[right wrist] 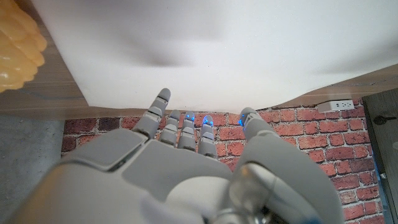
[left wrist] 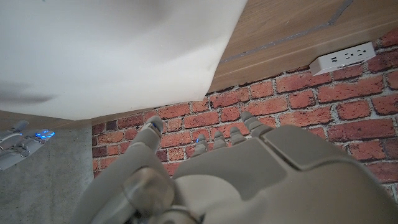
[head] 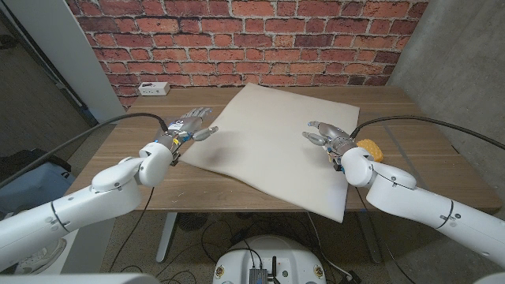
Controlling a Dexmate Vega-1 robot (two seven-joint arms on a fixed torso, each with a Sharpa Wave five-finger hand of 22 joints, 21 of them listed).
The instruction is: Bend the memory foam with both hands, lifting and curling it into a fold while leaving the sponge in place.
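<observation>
Memory foam (head: 278, 142): a large off-white sheet lying flat on the wooden table (head: 158, 177), turned at an angle so one corner points toward the brick wall (head: 237, 39) and another overhangs the table's near edge. No print, label or brand mark readable on its surface in any view.

Left hand (head: 185, 128): at the foam's left edge, fingers extended and apart, thumb reaching toward the sheet. Holds nothing. The fingertips do not touch the foam edge. In the left wrist view the hand (left wrist: 211, 180) has fingers spread, with the foam (left wrist: 112, 56) and the table's wood beyond them.

Right hand (head: 330, 138): over the right part of the sheet, fingers spread and empty; no contact with the foam. Right wrist view shows the hand (right wrist: 186, 168) with fingers apart and small blue lights at the fingertips, the foam (right wrist: 236, 50) beyond.

Sponge (head: 368, 149): yellow, bumpy texture, on the table just beside the foam's right edge, close behind the right hand's wrist. Also seen at the edge of the right wrist view (right wrist: 17, 50), beside the foam. No writing on it.

White power strip (head: 154, 88) at the table's far left corner against the wall; sockets visible in the left wrist view (left wrist: 345, 57), no legible lettering.
</observation>
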